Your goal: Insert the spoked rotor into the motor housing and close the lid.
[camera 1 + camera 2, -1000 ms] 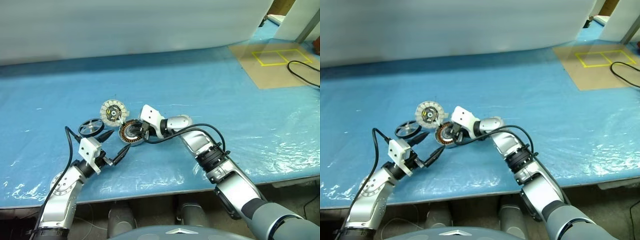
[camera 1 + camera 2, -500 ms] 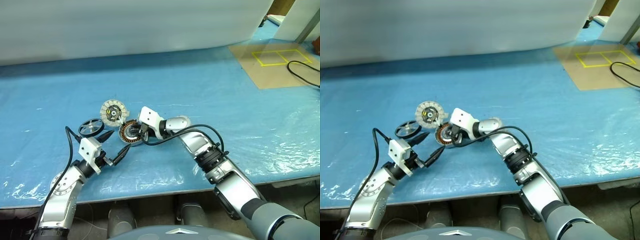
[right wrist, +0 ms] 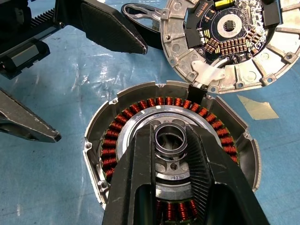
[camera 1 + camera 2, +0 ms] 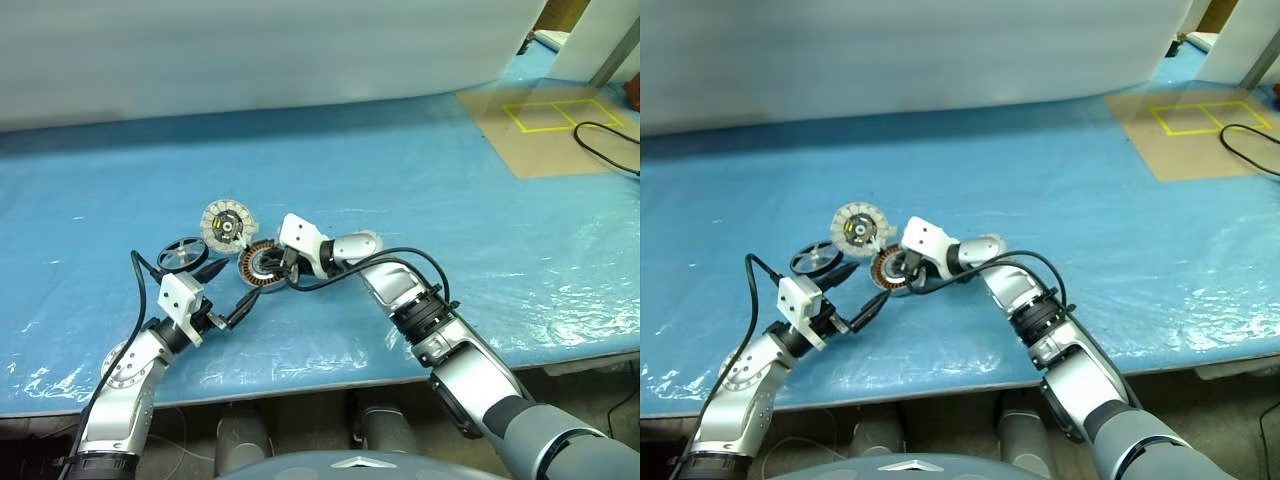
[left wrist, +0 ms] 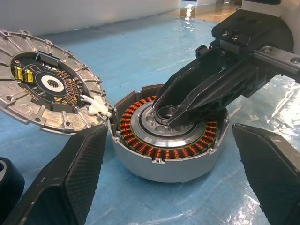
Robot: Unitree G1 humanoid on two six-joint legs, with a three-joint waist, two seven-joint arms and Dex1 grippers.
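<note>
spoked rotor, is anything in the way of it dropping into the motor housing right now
Yes. The right gripper is shut on the central hub of the motor housing, its fingers lying across the open top. The spoked rotor lies apart on the table, beyond the open left gripper.

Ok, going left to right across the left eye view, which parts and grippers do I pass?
Spoked rotor → left gripper → motor housing → right gripper, shut on the housing's central hub.
</note>
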